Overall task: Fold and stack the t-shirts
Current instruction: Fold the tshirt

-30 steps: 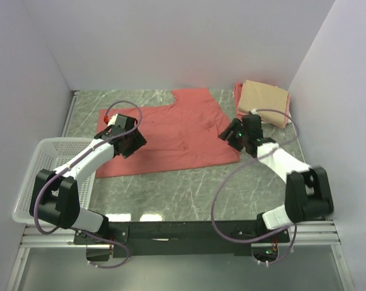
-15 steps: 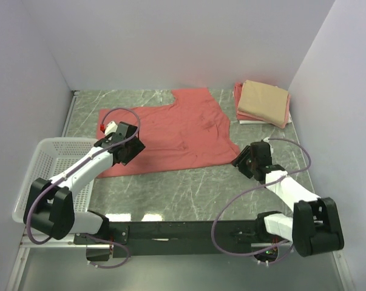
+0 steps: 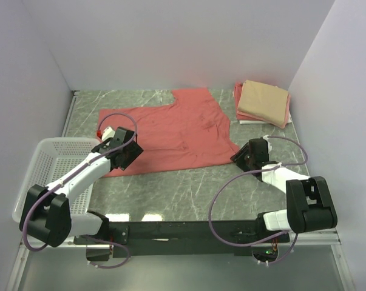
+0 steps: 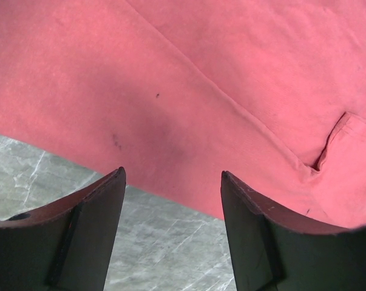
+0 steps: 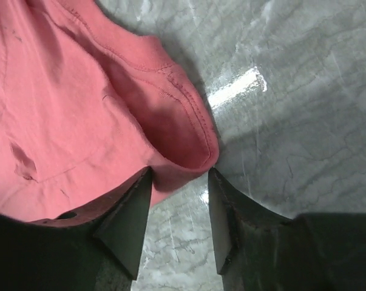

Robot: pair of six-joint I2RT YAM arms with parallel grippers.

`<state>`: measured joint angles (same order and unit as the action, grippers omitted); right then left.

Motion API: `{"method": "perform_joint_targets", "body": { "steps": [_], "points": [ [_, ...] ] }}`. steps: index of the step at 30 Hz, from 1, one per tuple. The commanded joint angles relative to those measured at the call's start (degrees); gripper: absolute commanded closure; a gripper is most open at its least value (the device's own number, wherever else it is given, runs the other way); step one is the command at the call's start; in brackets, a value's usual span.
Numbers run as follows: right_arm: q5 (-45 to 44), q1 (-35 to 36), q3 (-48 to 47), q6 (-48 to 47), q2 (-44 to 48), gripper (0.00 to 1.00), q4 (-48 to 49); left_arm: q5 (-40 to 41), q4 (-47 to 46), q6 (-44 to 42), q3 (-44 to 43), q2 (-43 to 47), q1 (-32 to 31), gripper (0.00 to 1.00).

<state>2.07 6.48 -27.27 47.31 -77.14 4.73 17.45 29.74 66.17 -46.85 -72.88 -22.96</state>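
Left gripper [image 4: 172, 174]: spread wide with nothing between its fingers, hanging low over the near left edge of the shirt.
Salmon-red t-shirt [image 3: 176, 130]: lies opened out flat between the two grippers. Ahead of the left gripper it fills the wrist view, and its hem crosses just nearer than the fingertips, with cloth under them.
Right gripper [image 5: 179, 173]: jaws stand part-way apart, not pressed together. The curled near right corner of the salmon-red t-shirt sits in the mouth of the gap, its stitched hem just at the two tips. Whether the pads touch the cloth cannot be told.
Tan t-shirt [image 3: 264, 100]: folded, well beyond the right gripper and a little to its right, at the far right of the table.
Pink t-shirt [image 3: 238, 102]: folded under the tan one, with only its edges showing.
Basket [image 3: 46, 163]: white mesh, to the left of the left gripper and nearer the bases, with the left arm passing over its corner.
Table [image 3: 189, 188]: grey veined marble, bare between the grippers' near sides.
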Motion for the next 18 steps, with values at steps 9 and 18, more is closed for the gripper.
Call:
{"method": "perform_joint_targets", "body": {
  "steps": [9,18],
  "points": [
    [-6.28,-3.92,-4.47,-2.40,-0.03,1.00,-6.48,1.97,0.32,5.63,1.85,3.01,-0.42,0.31],
    [-6.72,-10.61,-1.39,-3.81,10.69,1.00,-14.57,5.74,4.62,18.28,3.61,0.99,-5.51,0.31]
  ]
}}
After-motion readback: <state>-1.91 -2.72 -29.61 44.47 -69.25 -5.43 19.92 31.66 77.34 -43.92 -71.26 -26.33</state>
